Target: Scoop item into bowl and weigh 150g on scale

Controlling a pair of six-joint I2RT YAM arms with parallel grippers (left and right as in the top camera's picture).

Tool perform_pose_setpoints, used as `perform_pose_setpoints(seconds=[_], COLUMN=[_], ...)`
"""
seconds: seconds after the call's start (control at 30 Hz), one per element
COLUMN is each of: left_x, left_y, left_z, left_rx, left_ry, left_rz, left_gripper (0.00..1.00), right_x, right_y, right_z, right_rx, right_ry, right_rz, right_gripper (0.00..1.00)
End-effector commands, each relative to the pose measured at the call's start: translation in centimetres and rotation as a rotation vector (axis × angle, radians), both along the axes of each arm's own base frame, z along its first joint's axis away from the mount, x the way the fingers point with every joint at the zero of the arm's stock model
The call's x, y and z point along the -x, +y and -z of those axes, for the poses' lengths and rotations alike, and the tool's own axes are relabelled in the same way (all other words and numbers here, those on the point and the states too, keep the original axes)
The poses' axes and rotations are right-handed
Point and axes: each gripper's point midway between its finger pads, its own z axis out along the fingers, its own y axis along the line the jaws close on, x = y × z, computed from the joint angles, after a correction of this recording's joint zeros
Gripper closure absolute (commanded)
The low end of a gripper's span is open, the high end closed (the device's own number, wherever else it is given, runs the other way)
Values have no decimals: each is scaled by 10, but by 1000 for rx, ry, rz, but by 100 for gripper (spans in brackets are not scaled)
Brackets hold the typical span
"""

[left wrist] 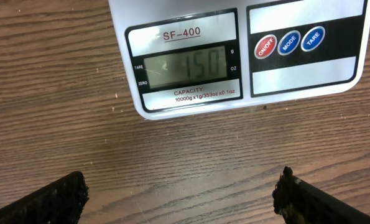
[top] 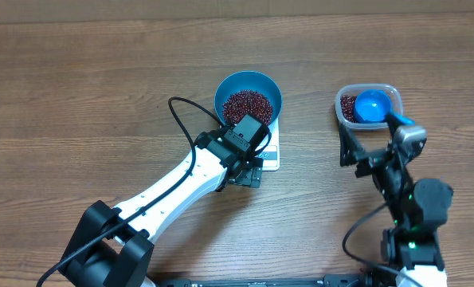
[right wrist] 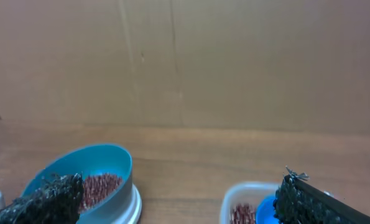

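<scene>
The blue bowl (top: 248, 80) holds a heap of dark red-brown beans (top: 247, 105) and stands on the white scale (top: 272, 153). My left gripper (top: 248, 177) hovers over the scale's front edge, open and empty. In the left wrist view the scale (left wrist: 309, 71) shows 150 on its display (left wrist: 185, 65), and the open gripper (left wrist: 181, 196) frames bare wood. My right gripper (top: 364, 155) is open near the tub with nothing in it. The right wrist view shows the bowl (right wrist: 91, 158), the beans (right wrist: 101, 185) and the open gripper (right wrist: 178, 199).
A clear plastic tub (top: 342, 112) at the right holds more beans and a small blue scoop (top: 372, 104); it also shows as the tub (right wrist: 234, 196) in the right wrist view. A cardboard wall (right wrist: 185, 62) stands behind the table.
</scene>
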Motion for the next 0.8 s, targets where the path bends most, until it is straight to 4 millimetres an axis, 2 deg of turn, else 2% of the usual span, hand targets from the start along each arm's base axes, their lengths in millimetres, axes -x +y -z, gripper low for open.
perform_pose_setpoints(seconds=[0.0,0.3,0.43,0.63,0.7,0.77], left_x=[-1,-1,-1,0,0,0], left_y=[2,2,2,2,2,2], left_z=[-1,-1,-1,-1,-1,-1], left_rx=[-5,-5,-5,-6,-6,-6], left_ry=[-10,-10,-10,-10,-10,-10], left_rz=[-11,-11,-11,-11,-11,-11], left_gripper=[0,0,0,1,1,0], right_x=[11,35,41,55,58,58], right_y=[-2,-3,-4,-5,-7,-8], right_z=[14,47,48,68,58,59], right_rx=[-16,-73,-73,-71,-65,-63], right_ry=[-11,-28,-22,51,3,8], right_rz=[20,34,41,48,60,71], right_gripper=[0,0,0,0,0,0])
